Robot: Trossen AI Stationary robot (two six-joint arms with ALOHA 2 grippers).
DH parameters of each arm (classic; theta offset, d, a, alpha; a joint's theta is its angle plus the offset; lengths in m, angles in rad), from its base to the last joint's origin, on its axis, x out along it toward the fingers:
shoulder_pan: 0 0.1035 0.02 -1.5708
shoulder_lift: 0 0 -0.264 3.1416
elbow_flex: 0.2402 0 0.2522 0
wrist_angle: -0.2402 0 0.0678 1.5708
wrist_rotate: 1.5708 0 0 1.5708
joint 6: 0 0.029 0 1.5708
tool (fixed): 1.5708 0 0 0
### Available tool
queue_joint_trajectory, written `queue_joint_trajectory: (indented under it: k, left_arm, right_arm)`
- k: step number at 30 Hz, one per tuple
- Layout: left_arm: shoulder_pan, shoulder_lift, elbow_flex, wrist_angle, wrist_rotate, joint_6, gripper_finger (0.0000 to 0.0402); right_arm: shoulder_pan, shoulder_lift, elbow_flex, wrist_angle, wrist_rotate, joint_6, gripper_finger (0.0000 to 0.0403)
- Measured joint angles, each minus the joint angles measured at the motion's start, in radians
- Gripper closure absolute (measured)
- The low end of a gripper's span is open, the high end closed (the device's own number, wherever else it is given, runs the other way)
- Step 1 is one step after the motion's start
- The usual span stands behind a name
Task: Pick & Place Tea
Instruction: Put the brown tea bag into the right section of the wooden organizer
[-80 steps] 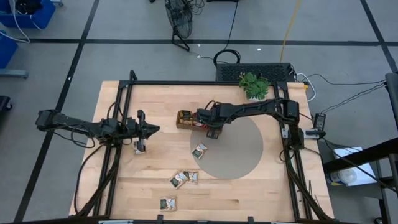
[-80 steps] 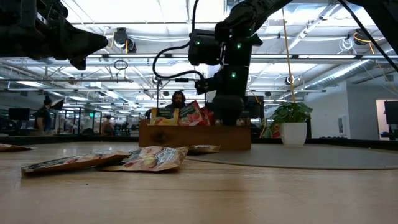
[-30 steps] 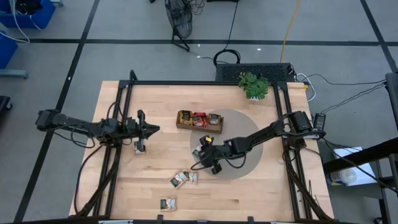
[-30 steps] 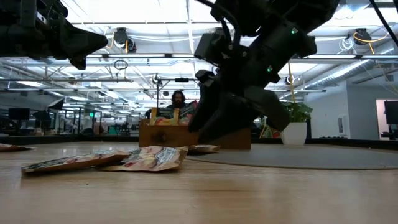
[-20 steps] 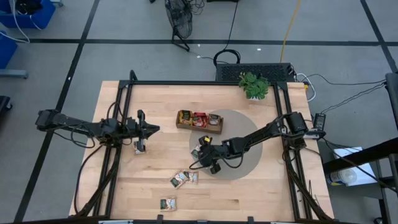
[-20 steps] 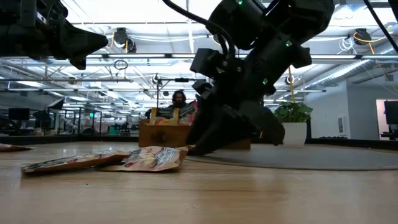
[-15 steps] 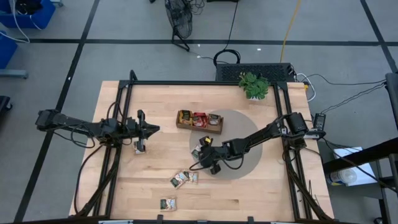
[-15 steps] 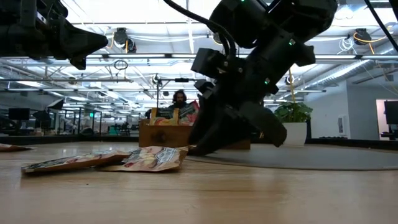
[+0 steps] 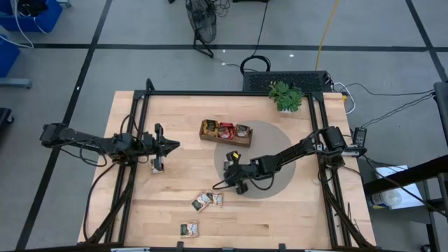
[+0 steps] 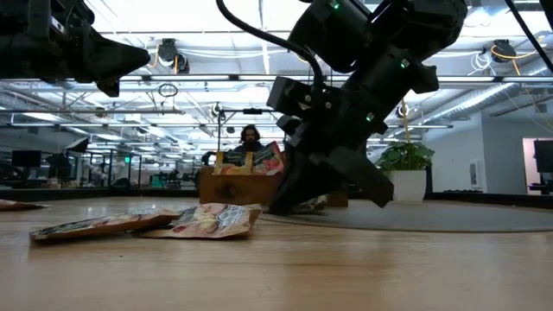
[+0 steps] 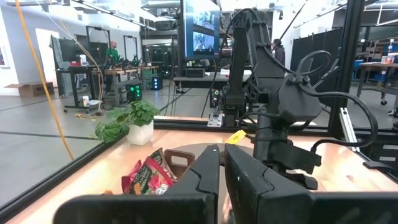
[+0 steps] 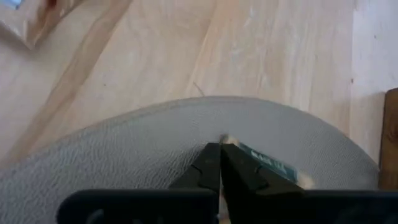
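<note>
Two arms are seen from above: the left gripper (image 9: 172, 145) is parked at nine o'clock, fingers pressed together, and the right gripper (image 9: 229, 168) is lowered at the grey mat's (image 9: 276, 157) nine o'clock edge. Loose tea sachets (image 9: 207, 201) lie at six o'clock; others stand in the wooden tray (image 9: 225, 131). At table height, sachets (image 10: 207, 219) lie flat. By the right wrist camera, a sachet (image 12: 267, 163) is pinched edge-on over the mat.
</note>
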Motion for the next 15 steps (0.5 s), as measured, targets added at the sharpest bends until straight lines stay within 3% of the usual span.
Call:
queue_joint_trajectory:
  k: [10,15]
  left_arm:
    - [0.0,0.0,0.0,0.0,0.0,0.0,0.0371]
    - [0.0,0.0,0.0,0.0,0.0,0.0,0.0371]
  right_arm:
    - [0.035,-0.1,-0.001,0.089,0.005,-0.023,0.0403]
    - [0.009,-0.137,0.0,0.065,0.003,0.101,0.0396]
